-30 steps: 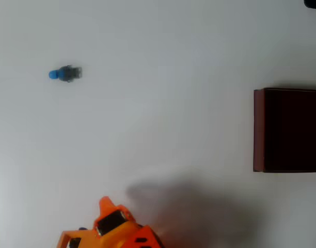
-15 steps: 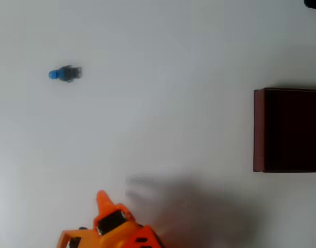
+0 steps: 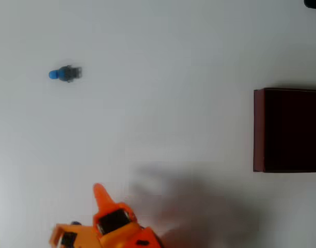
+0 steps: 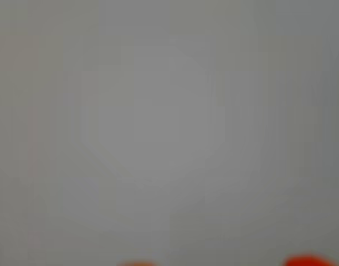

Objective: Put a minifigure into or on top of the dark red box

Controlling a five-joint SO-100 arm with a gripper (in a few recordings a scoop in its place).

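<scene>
We see the orange gripper (image 3: 98, 192) at the bottom edge of the overhead view, and over the last second its pointed tip has crept up the picture, toward the open desk (image 3: 163, 62), with more of the arm's orange body now showing at lower left. The soft shadow to its right has smeared, so we read the arm as in motion. We judge this as the start of the reach: nothing picked yet, task basically at zero. Gripper state: we cannot tell whether it is released or clenched, since just one tip shows from above and the wrist view gives only a blurred grey surface with two orange-red blobs at the bottom edge; we see nothing between them. Further up, the minifigure (image 3: 65, 74) lies on its side on the bare desk at upper left, blue head pointing left, grey body to the right. It has not moved. It sits well apart from the gripper, up the picture and a bit left of the tip, with clear desk between. Farthest off, the dark red box (image 3: 258, 129) sits at the right edge of the overhead view, partly cut off, open dark interior facing up, nothing visible in it. It is well apart from both minifigure and gripper, so we expect a long carry across the desk after the grasp.
</scene>
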